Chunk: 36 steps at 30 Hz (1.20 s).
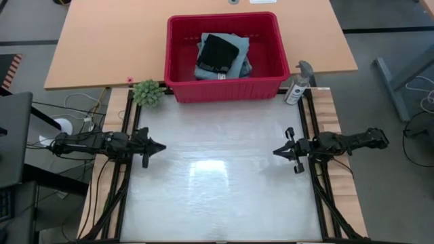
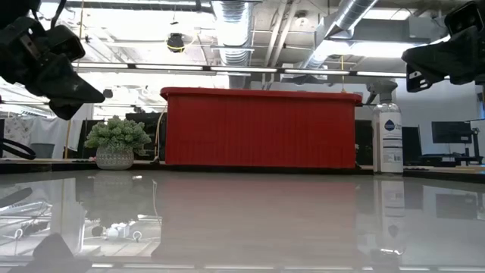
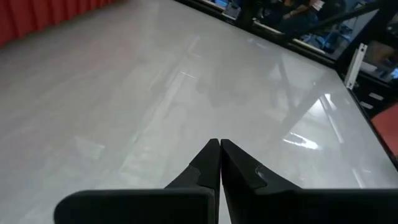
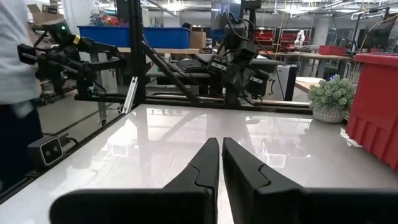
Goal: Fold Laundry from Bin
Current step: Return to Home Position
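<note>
Holding the left claw (image 1: 161,146) raised above the desk's (image 1: 217,203) left edge, arm stretched level, pointing inward, pressed together on nothing. Mirroring it with the right claw (image 1: 276,152) at the right edge, likewise pressed together and pinching nothing. Showing the laundry (image 1: 220,55) lying piled inside the bin (image 1: 178,64) at the desk's far edge.
</note>
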Available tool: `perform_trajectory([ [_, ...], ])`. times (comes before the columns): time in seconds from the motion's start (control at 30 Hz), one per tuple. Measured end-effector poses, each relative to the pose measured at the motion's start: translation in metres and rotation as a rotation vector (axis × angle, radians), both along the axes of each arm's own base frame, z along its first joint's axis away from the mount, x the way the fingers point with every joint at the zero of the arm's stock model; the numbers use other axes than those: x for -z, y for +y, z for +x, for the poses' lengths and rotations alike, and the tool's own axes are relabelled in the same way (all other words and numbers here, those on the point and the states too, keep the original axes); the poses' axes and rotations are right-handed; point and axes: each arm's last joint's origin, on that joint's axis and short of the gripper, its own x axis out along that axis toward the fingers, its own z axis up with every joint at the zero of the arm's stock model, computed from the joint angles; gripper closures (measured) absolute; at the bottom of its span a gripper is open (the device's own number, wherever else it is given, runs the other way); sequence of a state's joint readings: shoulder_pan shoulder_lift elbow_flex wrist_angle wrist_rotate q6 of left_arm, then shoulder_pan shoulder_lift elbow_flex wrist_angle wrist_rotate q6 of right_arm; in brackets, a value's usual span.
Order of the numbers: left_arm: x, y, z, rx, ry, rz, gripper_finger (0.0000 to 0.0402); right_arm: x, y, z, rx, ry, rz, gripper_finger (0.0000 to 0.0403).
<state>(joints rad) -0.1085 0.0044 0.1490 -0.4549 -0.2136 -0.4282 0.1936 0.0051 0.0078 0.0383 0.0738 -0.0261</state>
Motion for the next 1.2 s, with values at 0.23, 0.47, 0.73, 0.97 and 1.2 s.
perform_trajectory([
  [0.23,0.0000,0.0009,-0.0001,-0.029,-0.001,0.008,0.0401,0.0002,0.0000,0.0000,0.000,0.001,0.000,0.0355],
  [0.47,0.0000,0.0009,-0.0001,-0.030,0.000,0.008,0.0402,0.0004,0.0000,0.0001,0.000,0.002,0.000,0.0355],
  [0.73,0.0002,0.0010,-0.0001,-0.033,0.000,0.009,0.0401,0.0004,0.0000,0.0001,0.000,0.002,0.000,0.0355],
  [0.97,0.0002,0.0010,-0.0001,-0.033,0.000,0.009,0.0401,0.0005,0.0000,0.0001,0.000,0.003,0.000,0.0355],
  [1.2,0.0002,0.0010,-0.0001,-0.033,0.001,0.009,0.0401,0.0007,0.0000,0.0001,0.001,0.003,-0.001,0.0355],
])
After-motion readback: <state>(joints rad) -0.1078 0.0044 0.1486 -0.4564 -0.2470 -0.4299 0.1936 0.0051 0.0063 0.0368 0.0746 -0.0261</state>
